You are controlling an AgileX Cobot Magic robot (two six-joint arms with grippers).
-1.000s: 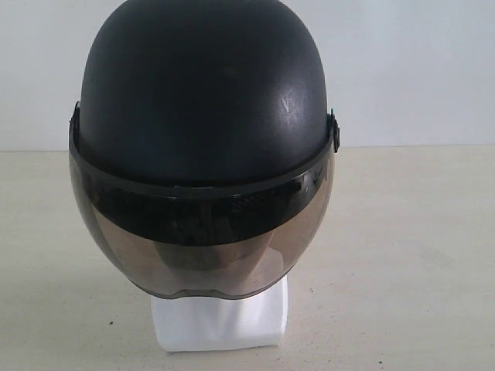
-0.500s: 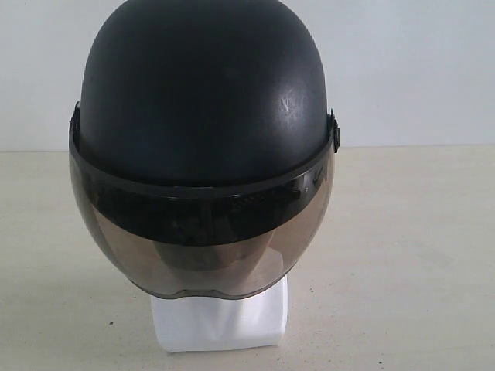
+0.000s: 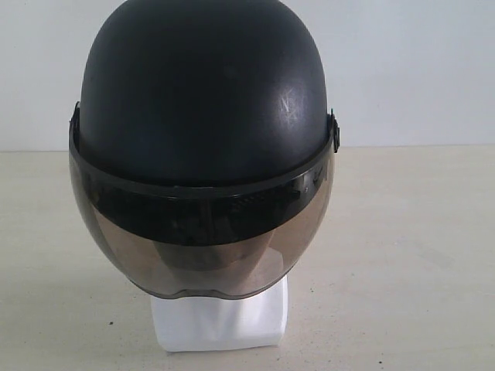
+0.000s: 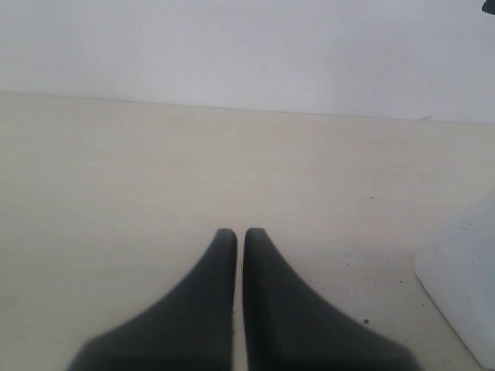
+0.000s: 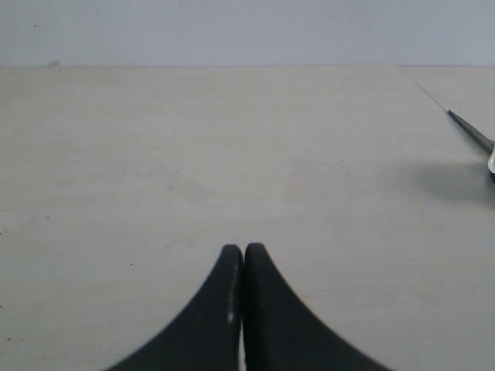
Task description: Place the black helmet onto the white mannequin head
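The black helmet [image 3: 203, 93] sits on top of the white mannequin head, and its smoky visor [image 3: 201, 247] hangs down over the face. Only the head's blocky white base [image 3: 220, 323] shows below the visor; the face is a dim shape behind the tint. Neither gripper appears in the exterior view. My left gripper [image 4: 240, 234] is shut with nothing between its black fingers, low over the table, with a corner of the white base [image 4: 462, 290] to one side. My right gripper [image 5: 243, 249] is shut and empty over bare table.
The beige table [image 3: 410, 255] runs back to a plain white wall [image 3: 410, 69]. In the right wrist view a thin dark rod-like object [image 5: 472, 133] lies on the table near the picture's edge, with a shadow beside it.
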